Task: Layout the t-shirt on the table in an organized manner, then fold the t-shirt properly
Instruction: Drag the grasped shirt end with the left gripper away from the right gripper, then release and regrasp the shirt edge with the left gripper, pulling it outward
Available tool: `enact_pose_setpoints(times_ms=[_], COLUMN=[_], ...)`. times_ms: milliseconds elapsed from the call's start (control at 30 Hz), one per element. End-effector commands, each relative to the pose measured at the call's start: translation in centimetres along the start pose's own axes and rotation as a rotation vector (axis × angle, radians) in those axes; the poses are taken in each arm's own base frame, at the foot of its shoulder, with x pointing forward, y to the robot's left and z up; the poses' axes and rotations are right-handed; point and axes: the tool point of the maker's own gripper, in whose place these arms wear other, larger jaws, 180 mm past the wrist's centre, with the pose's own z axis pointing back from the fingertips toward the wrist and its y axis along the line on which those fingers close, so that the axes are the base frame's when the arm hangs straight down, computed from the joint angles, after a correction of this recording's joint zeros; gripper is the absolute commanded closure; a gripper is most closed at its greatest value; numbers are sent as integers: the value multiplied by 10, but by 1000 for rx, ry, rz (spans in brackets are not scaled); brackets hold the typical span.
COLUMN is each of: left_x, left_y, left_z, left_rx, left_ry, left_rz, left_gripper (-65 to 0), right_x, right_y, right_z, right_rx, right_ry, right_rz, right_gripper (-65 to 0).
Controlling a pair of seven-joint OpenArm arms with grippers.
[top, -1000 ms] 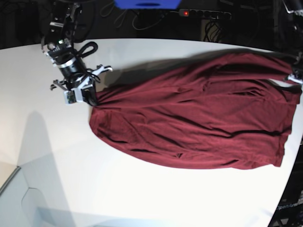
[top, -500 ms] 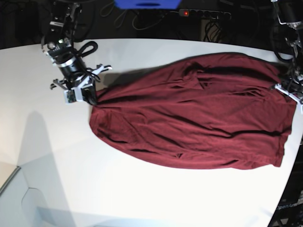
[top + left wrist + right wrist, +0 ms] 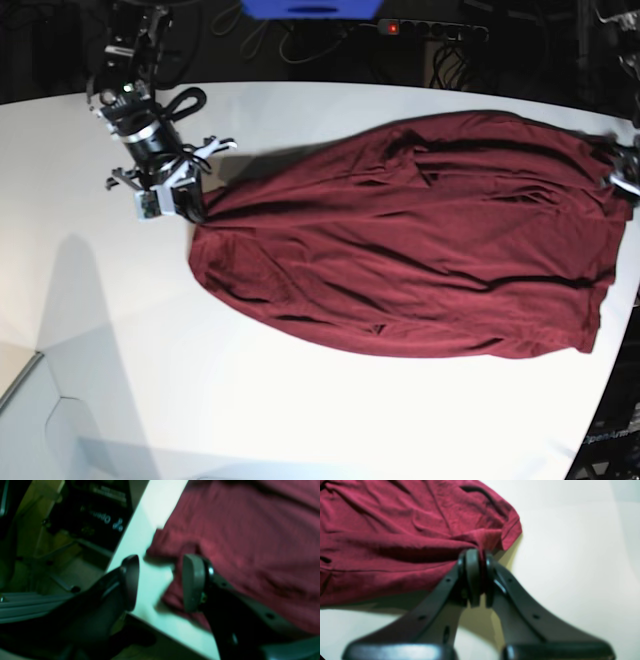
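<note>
While the right gripper (image 3: 477, 580) pinches a bunched edge of the wrinkled dark maroon knit t-shirt (image 3: 420, 240), the left gripper (image 3: 160, 582) hangs open, empty, at the opposite edge. Spread across the white table (image 3: 300, 420), the shirt needs flattening next, likely a fresh left-hand grasp.

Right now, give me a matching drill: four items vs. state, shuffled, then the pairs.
Items:
1. left gripper
2. right gripper
3. t-shirt
4. table

States:
A. white, bare along the near side
B. maroon, wrinkled, spread wide
C. jaws apart, nothing between them, at the table edge
D. shut on a bunched bit of cloth

Pairs: 1-C, 2-D, 3-B, 4-A
</note>
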Motion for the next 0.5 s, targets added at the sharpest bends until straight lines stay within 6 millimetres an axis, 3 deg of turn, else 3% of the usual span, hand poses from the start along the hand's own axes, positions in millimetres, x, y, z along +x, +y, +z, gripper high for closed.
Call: enact_pose_setpoints(times_ms=[0, 167, 467], left_x=[9, -27, -63], left_y=[0, -38, -53], left_z=[6, 1, -11], left_rx=[-12, -174, -207], left_ry=[-35, 55, 163], left_rz=[-53, -212, -292], left_gripper=[-279, -279, -280], right_x=[15, 16, 17], right_y=[0, 0, 10], right_z=[1, 0, -2], right_rx=[2, 2, 25], right_ry=[-59, -62, -65], right_rz=[-4, -7, -14], right_gripper=[0, 0, 0])
